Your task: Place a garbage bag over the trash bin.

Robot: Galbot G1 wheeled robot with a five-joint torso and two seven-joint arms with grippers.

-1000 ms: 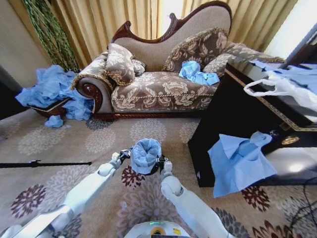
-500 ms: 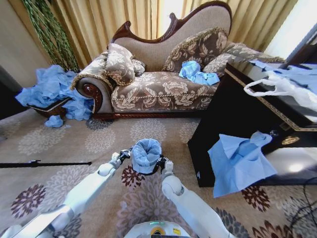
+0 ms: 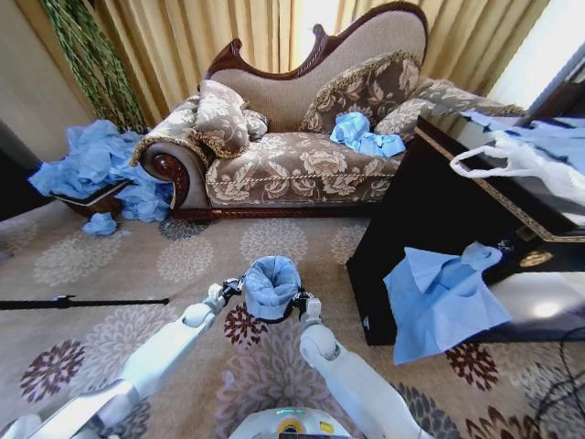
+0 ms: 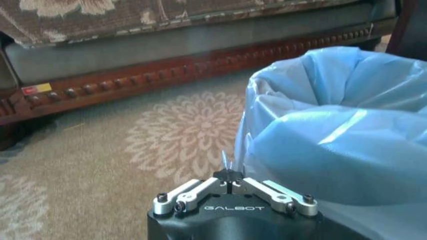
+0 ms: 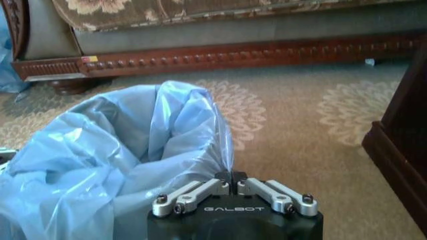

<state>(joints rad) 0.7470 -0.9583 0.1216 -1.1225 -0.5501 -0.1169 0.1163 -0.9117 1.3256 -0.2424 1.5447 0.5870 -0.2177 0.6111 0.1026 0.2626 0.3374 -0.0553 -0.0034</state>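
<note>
Two grippers flank the garbage bag point(image 3: 271, 285) in the head view, on the carpet point(image 3: 110, 265) well in front of the sofa point(image 3: 302, 155) and beside the dark cabinet point(image 3: 439, 219); the left gripper point(image 3: 230, 287) sits at the bag's left rim and the right gripper point(image 3: 301, 300) at its right rim, so the bag lies between them, mouth open upward, its axis upright; both are about equally near. Dark edges show under the blue at the lower rim, which I take for the trash bin point(image 3: 291, 314), though its body is almost wholly covered by the bag and the arms; how far down the film reaches cannot be judged from here.

One pinch shows in the left wrist view: the left gripper point(image 4: 230, 176) has its fingertips drawn together on a thin fold of the garbage bag point(image 4: 333, 135), whose puffed wall rises just beyond it; the bin itself is hidden beneath the plastic.

Much the same appears in the right wrist view: the right gripper point(image 5: 231, 175) is closed together on the edge of the garbage bag point(image 5: 133, 150), which billows away from it with its opening visible; the bin's rim is hidden, and whether the film is hooked over the rim or only bunched above it is hard to make out.
</note>
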